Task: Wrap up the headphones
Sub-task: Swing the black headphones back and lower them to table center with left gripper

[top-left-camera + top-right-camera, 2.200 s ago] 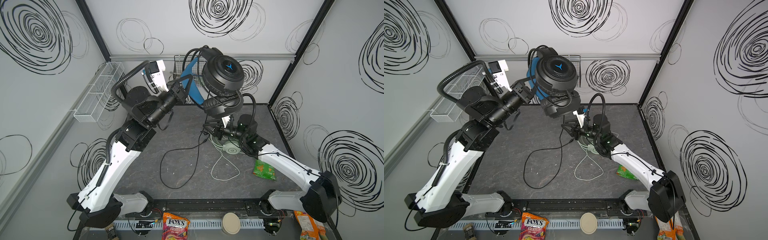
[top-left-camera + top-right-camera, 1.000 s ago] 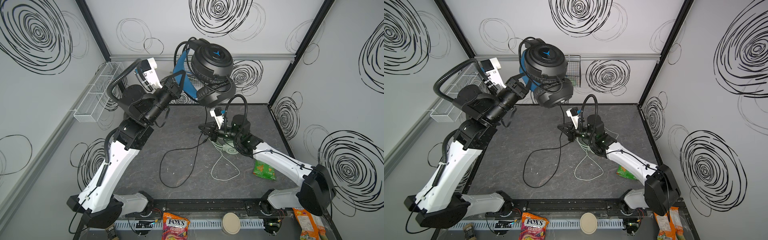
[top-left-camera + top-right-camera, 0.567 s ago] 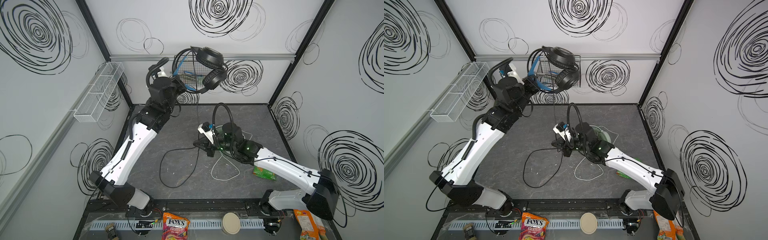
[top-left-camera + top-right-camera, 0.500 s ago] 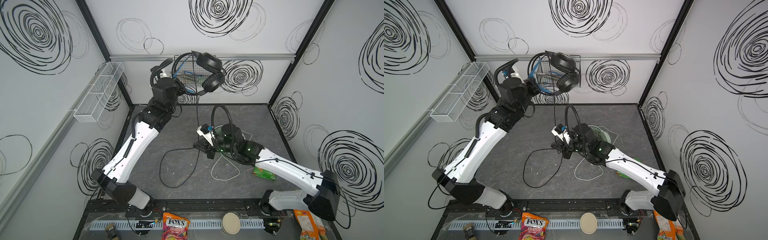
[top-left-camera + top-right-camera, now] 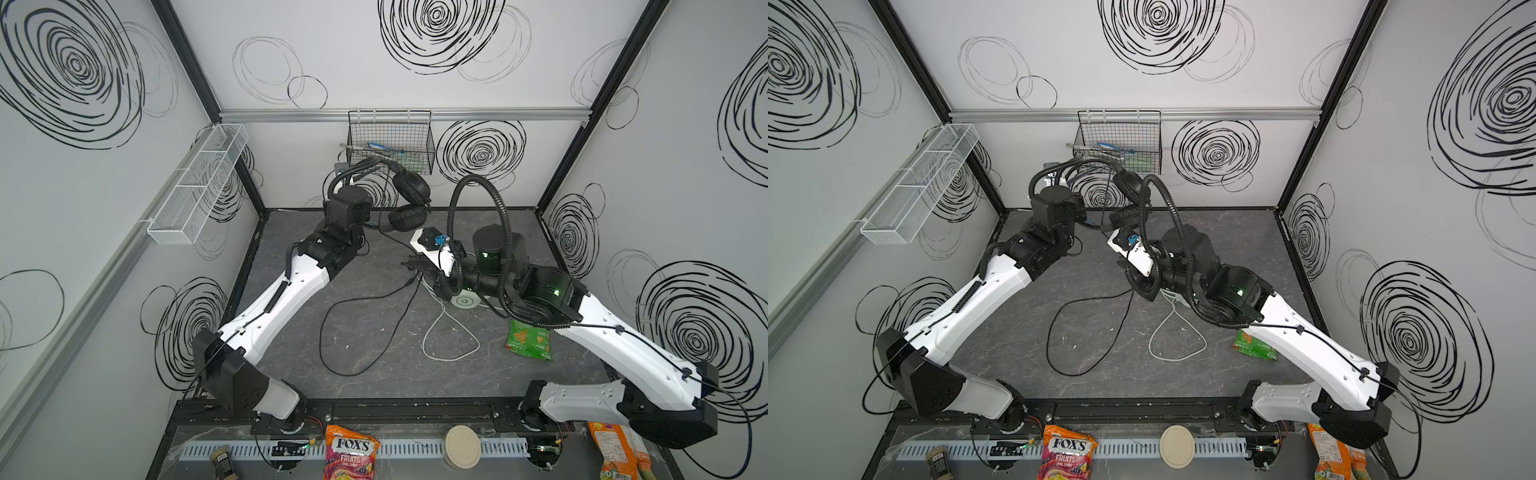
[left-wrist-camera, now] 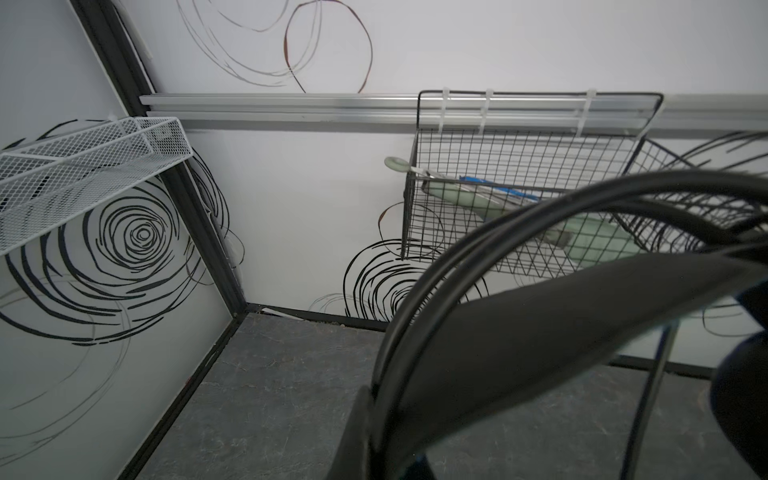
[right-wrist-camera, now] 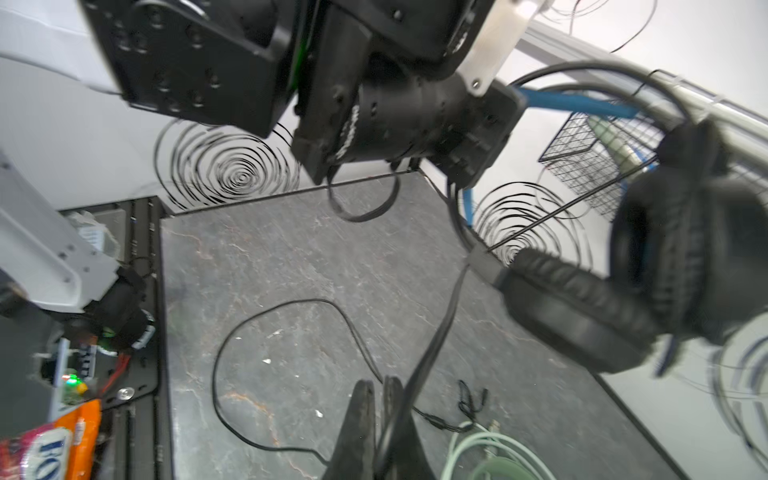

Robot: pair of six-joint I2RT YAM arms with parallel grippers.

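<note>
Holds the black headphones aloft in the left gripper, fingers clamped on the blue headband, with ear cups hanging just past the fingertips, near the wire basket. Pinches the black cable in the closed right gripper, taut to the headset. Shows mint-green headphones on the tabletop below and just behind those fingers, pale cable looped beside. Offers open surface ahead of the right fingertips, crossed by slack cable, out to the front rail.
</note>
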